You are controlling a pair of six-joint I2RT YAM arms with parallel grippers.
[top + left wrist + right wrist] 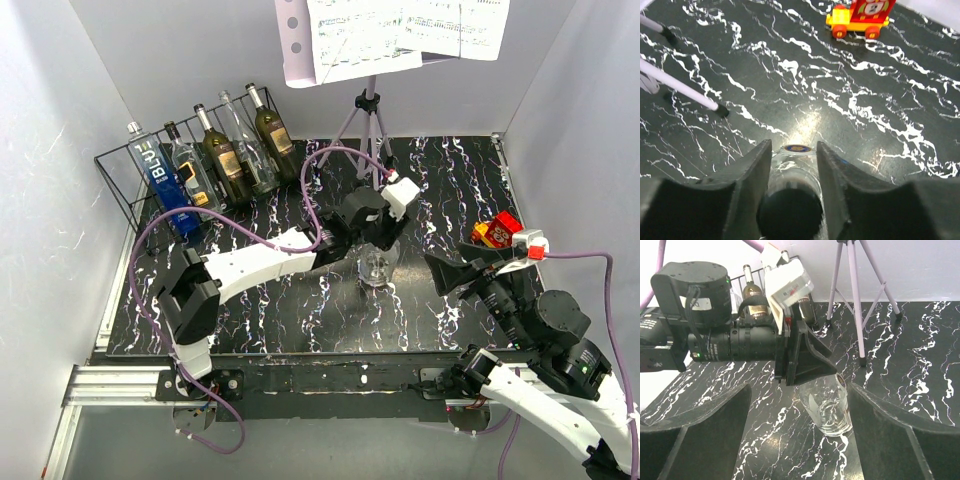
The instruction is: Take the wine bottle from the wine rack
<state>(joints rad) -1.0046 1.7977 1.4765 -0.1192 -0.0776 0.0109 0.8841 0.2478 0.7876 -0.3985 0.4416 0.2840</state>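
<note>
Counter with wine rack at its far left; the clear wine bottle stands upright mid-counter, well apart from the rack; left tool clamped on its neck, right tool spread wide nearby; we would check the base sits flat, then part the fingers slowly.

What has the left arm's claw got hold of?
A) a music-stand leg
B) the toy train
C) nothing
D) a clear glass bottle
D: the left gripper is closed on the top of the clear glass bottle, as the right wrist view shows.
</note>
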